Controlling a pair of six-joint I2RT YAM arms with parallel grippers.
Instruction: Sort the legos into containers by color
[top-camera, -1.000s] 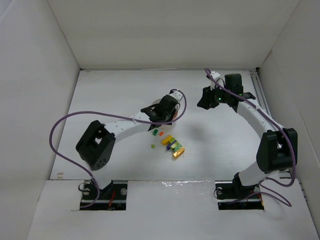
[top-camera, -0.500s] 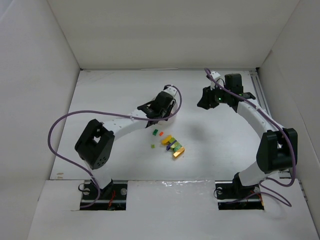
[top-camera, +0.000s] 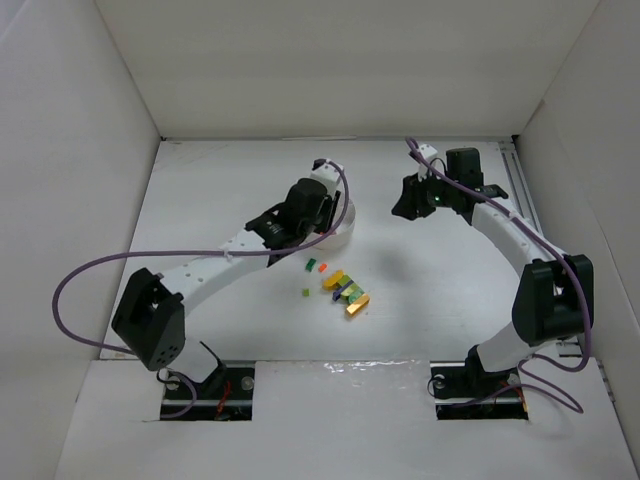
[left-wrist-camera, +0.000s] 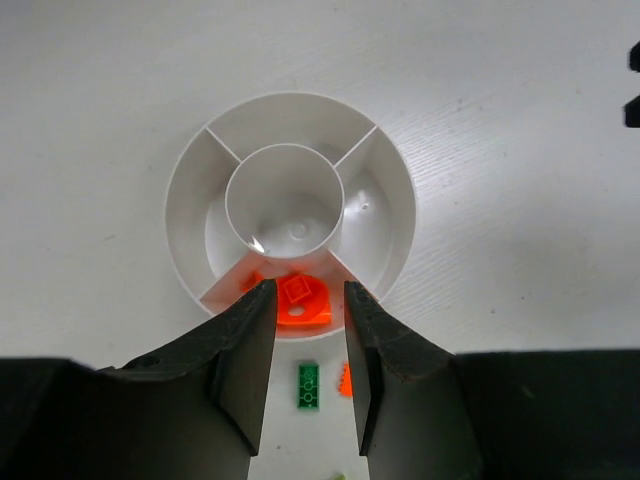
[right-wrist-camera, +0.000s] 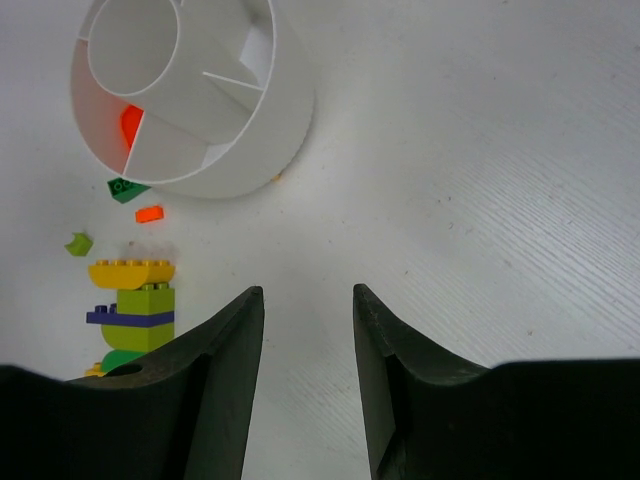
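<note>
Open table (top-camera: 440, 290) right of dish (right-wrist-camera: 250, 150); legos (top-camera: 345, 290) beside its near rim.

Orange bricks (left-wrist-camera: 295, 300) in near wedge (left-wrist-camera: 232, 288) of white dish (left-wrist-camera: 388, 225); green brick (left-wrist-camera: 308, 385), multicolour clump (right-wrist-camera: 138, 300) lying outside.

Dish (right-wrist-camera: 262, 150) upper left; multicolour clump (right-wrist-camera: 142, 302) lower left.

Legible text, overall: none.
Dish (left-wrist-camera: 380, 215): plain white, nothing to read.
Bricks (right-wrist-camera: 145, 300): stud tops too small to tell any lettering.
Green brick (left-wrist-camera: 308, 385): studs visible, marks blurred.
Arm casings (top-camera: 200, 275): no brand or number legible.
Surface (top-camera: 420, 300): no label or sign.
</note>
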